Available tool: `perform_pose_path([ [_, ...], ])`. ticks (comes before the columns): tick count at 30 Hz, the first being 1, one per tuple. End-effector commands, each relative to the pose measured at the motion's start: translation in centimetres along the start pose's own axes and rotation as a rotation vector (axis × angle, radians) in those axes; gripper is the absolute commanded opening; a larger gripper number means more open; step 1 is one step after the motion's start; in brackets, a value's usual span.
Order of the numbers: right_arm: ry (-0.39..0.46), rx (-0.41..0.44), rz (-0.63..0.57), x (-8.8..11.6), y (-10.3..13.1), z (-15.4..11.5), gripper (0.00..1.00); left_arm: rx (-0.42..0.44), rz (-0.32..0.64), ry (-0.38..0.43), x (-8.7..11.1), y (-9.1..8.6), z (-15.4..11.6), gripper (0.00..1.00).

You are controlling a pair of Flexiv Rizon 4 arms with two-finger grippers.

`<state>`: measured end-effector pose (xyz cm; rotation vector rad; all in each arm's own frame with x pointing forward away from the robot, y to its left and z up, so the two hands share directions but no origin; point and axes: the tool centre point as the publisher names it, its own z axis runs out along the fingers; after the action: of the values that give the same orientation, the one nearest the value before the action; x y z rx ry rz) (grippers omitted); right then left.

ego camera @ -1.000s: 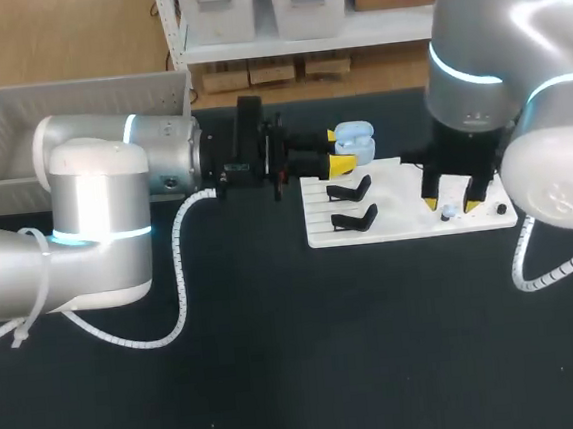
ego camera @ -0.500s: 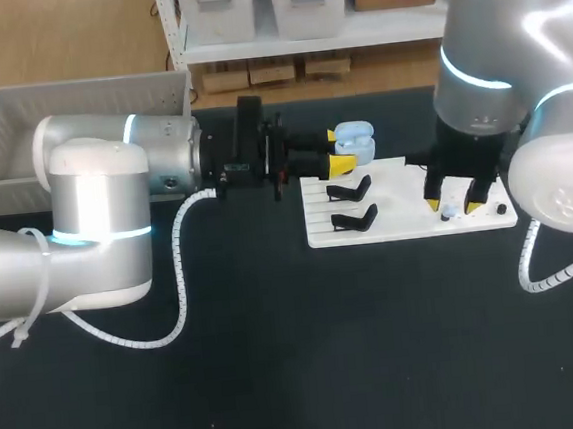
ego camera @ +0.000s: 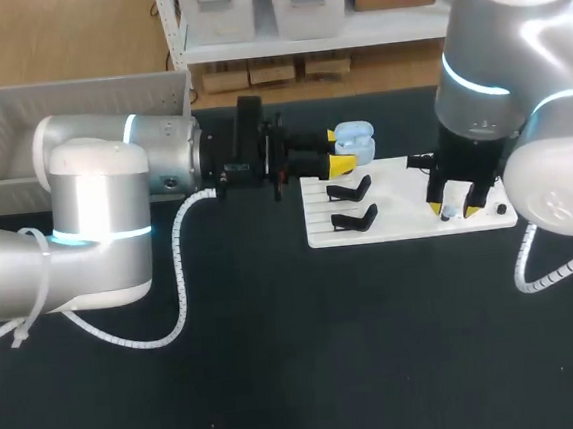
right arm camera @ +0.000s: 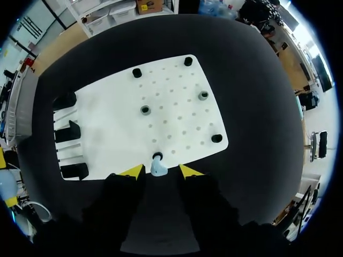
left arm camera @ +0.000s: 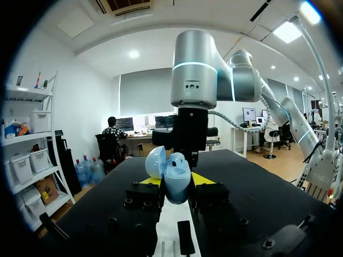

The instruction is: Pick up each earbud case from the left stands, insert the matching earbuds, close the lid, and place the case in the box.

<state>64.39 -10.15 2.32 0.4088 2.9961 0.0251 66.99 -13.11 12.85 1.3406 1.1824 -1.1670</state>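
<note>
My right gripper (right arm camera: 158,170) hangs straight over the pale blue earbud (right arm camera: 157,169), which stands upright on a black peg at the white board's (right arm camera: 177,96) edge. The yellow fingers straddle it, spread and not touching. My left gripper (left arm camera: 177,180) is clamped on the open earbud case (left arm camera: 172,176), held well apart across the board near the black stands (ego camera: 350,189). The other pegs (right arm camera: 145,110) sit clear of the pinch, I judge

Left arm (ego camera: 95,206), right arm (ego camera: 498,45): silver-grey rounded casings, cyan light rings, white coiled cables (ego camera: 180,284); black wrist blocks, yellow fingertips (ego camera: 433,206)
</note>
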Motion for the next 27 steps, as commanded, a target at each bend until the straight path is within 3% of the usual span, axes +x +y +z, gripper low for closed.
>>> perform_pose_path([
  [1, 0.005, 0.000, -0.001, -0.1, 0.0, 0.2, 0.38, -0.001, 0.000, 0.001, 0.0, 0.0, 0.0, 0.00],
  [27, 0.006, 0.004, 0.004, -0.2, 0.2, 1.3, 0.31, -0.001, 0.000, 0.001, 0.0, 0.0, 0.0, 0.00],
])
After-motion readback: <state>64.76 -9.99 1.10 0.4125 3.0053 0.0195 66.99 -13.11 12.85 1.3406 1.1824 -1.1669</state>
